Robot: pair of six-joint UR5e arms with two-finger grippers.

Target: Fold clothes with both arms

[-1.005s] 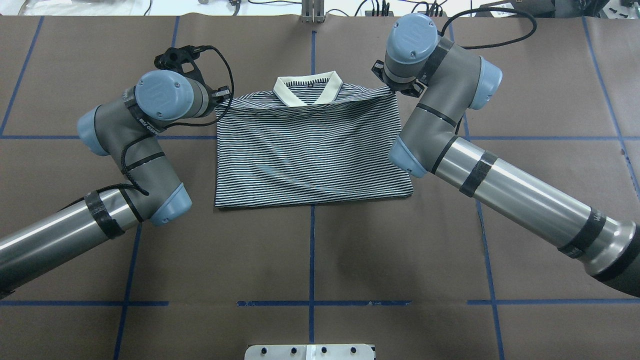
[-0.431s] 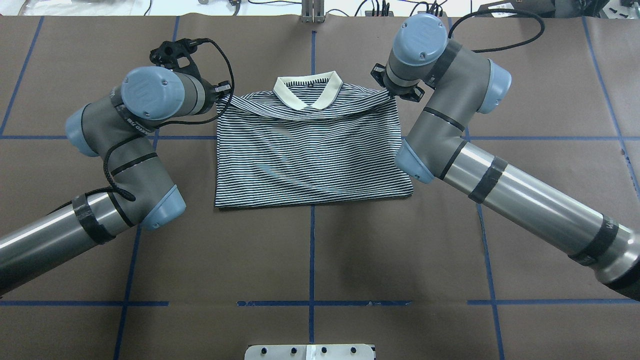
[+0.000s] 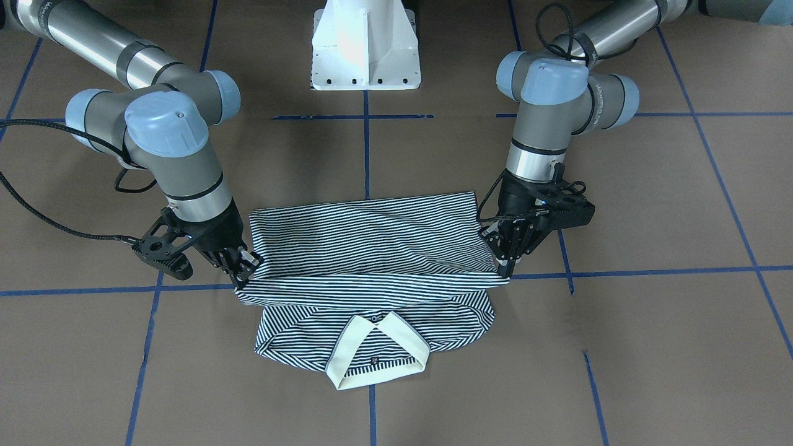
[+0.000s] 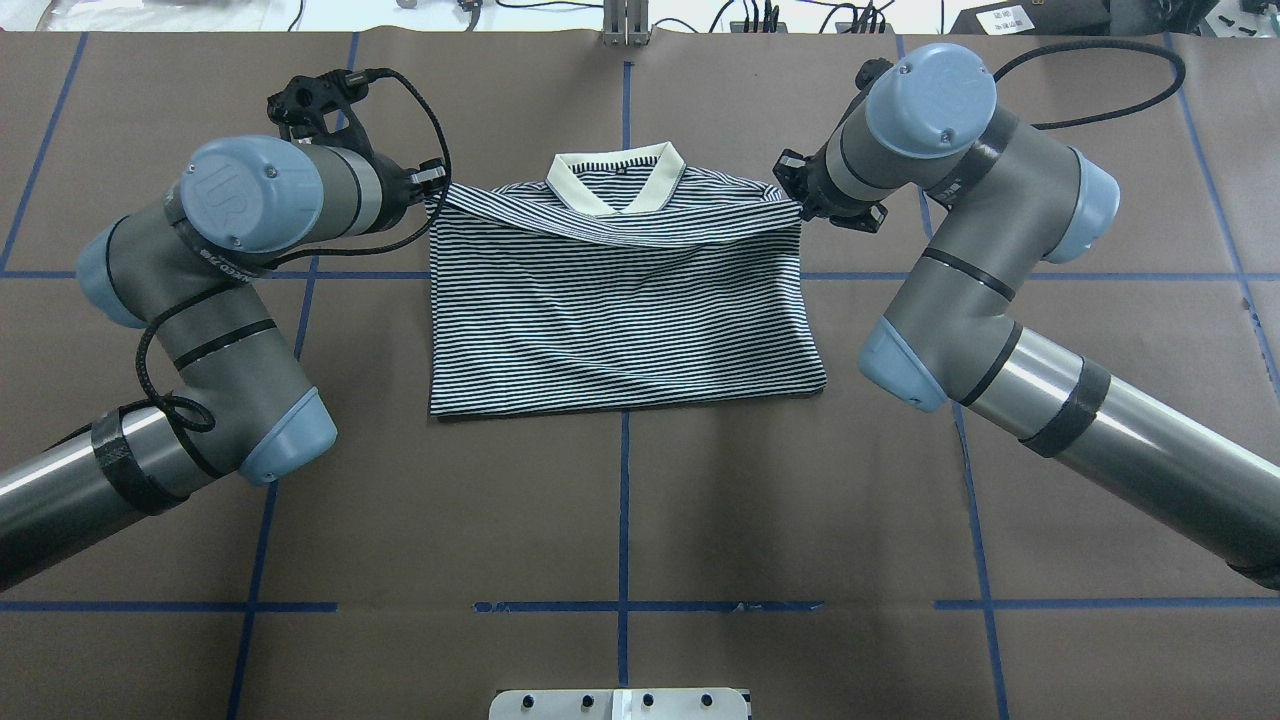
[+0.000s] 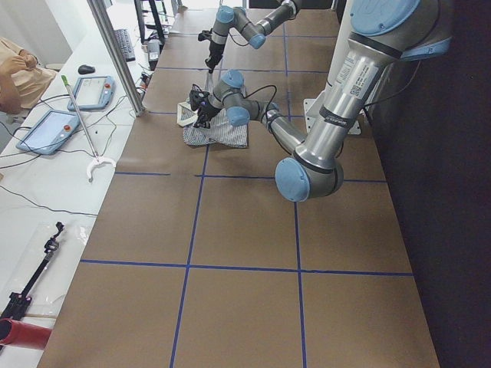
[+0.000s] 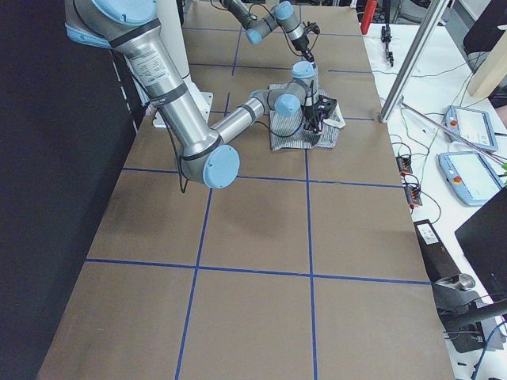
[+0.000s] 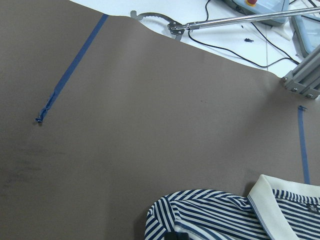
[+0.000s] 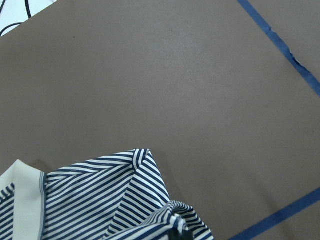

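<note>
The striped polo shirt point(image 4: 620, 310) lies folded on the brown table, its cream collar point(image 4: 615, 180) at the far side. The lower half is doubled up over the chest, and its edge hangs taut just short of the collar point(image 3: 378, 353). My left gripper point(image 4: 432, 190) is shut on that edge's left corner; it also shows in the front view point(image 3: 505, 263). My right gripper point(image 4: 795, 200) is shut on the right corner; it also shows in the front view point(image 3: 245, 272). Both wrist views show striped cloth point(image 7: 210, 215) point(image 8: 100, 200) at the bottom edge, with the fingers mostly hidden.
The white pedestal base point(image 3: 365, 43) stands at the near edge. Blue tape lines point(image 4: 625, 500) cross the brown table cover. An aluminium post point(image 4: 625, 20) and cables sit at the far edge. Tablets point(image 5: 96, 92) lie on the white bench beyond.
Both wrists and elbows have swung outward, away from the shirt. The grippers have kept hold of the folded edge's corners, and the edge now sits a little higher over the collar.
</note>
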